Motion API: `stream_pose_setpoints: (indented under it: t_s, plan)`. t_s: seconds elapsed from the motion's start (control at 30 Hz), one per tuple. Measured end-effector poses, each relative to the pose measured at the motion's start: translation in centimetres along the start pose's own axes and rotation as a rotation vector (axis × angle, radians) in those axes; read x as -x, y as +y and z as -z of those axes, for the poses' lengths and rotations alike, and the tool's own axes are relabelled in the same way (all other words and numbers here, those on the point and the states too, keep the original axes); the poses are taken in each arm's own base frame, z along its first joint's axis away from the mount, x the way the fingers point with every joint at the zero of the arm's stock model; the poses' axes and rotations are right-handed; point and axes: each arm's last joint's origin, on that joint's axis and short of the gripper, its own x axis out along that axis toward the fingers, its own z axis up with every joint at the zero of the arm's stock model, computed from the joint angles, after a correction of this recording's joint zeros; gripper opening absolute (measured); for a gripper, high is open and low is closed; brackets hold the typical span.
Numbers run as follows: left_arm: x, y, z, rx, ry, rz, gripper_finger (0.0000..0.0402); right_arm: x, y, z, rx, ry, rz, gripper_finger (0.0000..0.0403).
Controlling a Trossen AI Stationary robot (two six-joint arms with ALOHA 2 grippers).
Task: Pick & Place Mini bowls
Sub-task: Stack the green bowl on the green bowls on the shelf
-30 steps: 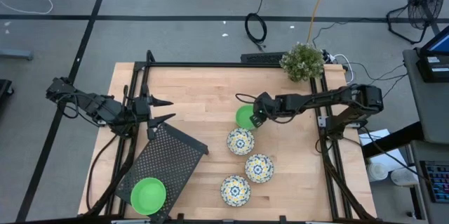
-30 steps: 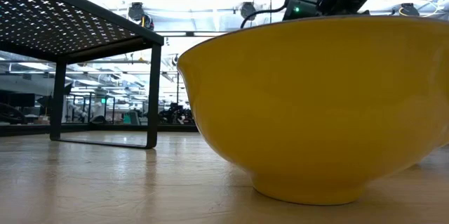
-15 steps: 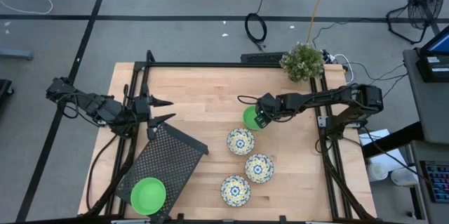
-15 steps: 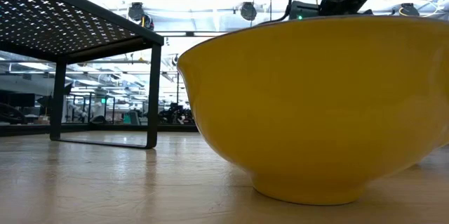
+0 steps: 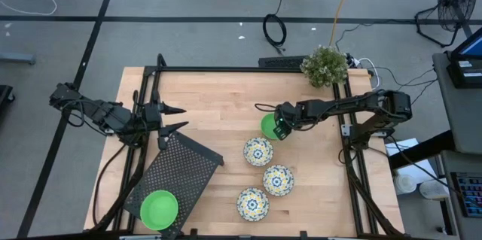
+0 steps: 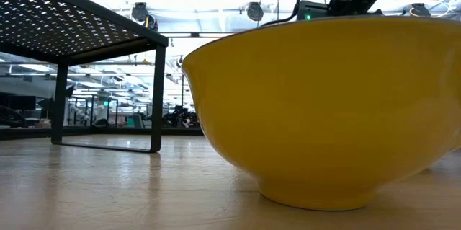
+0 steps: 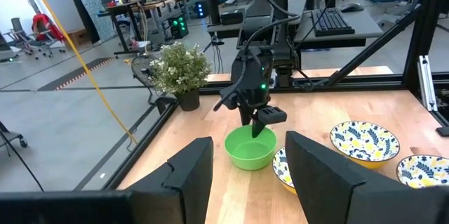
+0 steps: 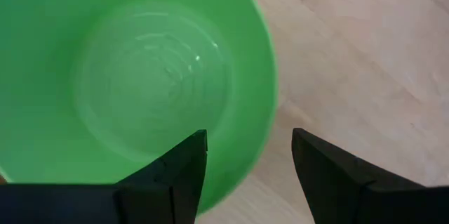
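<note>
The right gripper point(image 5: 280, 128) hangs over the near-centre of the bench point(image 5: 218, 101), its jaws spread and straddling the rim of a green mini bowl point(image 5: 268, 126); in the right wrist view one finger point(image 8: 172, 175) sits inside the bowl point(image 8: 133, 83) and the other finger point(image 8: 337, 175) outside over bare wood, with the rim between them and not yet pinched; the left wrist view shows the same gripper point(image 7: 261, 124) dipping into that bowl point(image 7: 249, 148) from above, the bowl resting on the bench; just beside the jaws, on the side away from the potted plant point(image 5: 324, 65), stands a patterned mini bowl point(image 5: 257, 151), and beyond it a second patterned bowl point(image 5: 277, 180) and a third patterned bowl point(image 5: 252, 204), all three apart from the jaws and from one another; well apart from the right jaws, a second green bowl point(image 5: 159, 209) sits on the black mesh tray point(image 5: 181, 166) at the bench's left front corner; the left gripper point(image 5: 172, 118) waits at the left edge of the bench, jaws spread and holding nothing, just beside the tray's far corner; the low view is filled by the yellow outer wall of one bowl point(image 6: 324, 107) standing upright on the wood.
</note>
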Motion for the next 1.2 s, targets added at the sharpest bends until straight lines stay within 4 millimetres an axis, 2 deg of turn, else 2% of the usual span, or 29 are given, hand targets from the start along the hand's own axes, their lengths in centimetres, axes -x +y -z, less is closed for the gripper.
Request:
stream_pose_setpoints:
  t_s: [0.2, 0.6, 1.2]
  plan:
    - [0.00, 0.00, 0.08, 0.013, 0.007, 0.000, 0.0182, 0.00, -0.03, -0.08, -0.057, -0.021, 0.017, 0.0190]
    - [0.00, 0.00, 0.11, 0.013, 0.010, 0.000, 0.0182, 0.00, 0.03, -0.17, -0.047, -0.029, 0.009, 0.0125]
    - [0.00, 0.00, 0.11, 0.013, 0.010, 0.000, 0.0182, -0.02, 0.13, -0.56, -0.014, -0.058, -0.011, 0.0052]
